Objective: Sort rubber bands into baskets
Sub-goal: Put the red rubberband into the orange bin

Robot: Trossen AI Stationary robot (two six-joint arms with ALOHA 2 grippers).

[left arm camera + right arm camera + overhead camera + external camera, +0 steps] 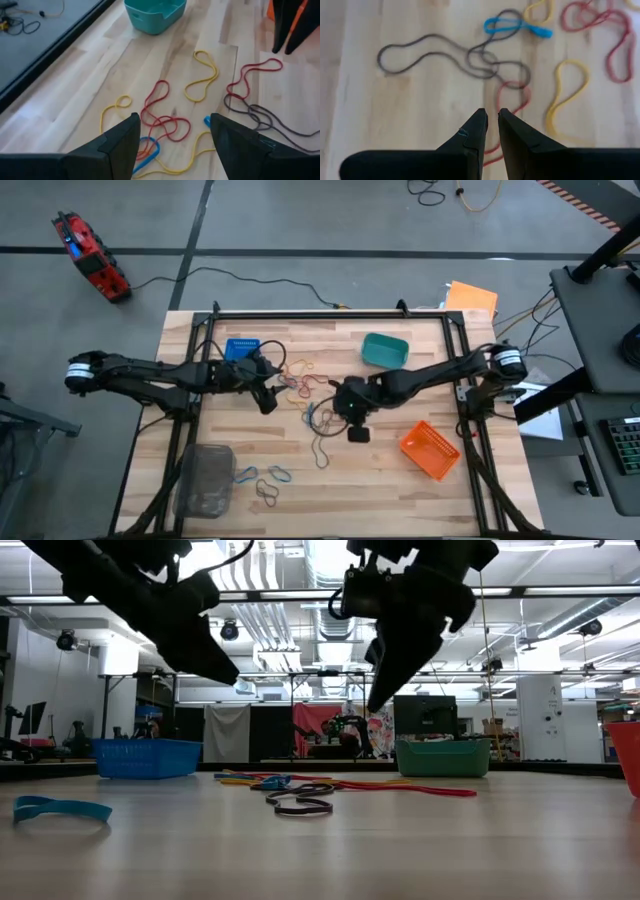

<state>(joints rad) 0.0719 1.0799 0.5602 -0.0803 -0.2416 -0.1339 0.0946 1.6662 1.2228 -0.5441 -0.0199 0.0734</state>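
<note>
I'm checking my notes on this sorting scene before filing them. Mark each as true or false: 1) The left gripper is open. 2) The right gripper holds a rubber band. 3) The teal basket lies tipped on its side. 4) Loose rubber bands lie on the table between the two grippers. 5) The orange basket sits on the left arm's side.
1) True: the left gripper is open above the rubber bands.
2) False: the right gripper is nearly shut, holding nothing.
3) False: the teal basket stands upright.
4) True.
5) False: the orange basket sits on the right arm's side.
</note>
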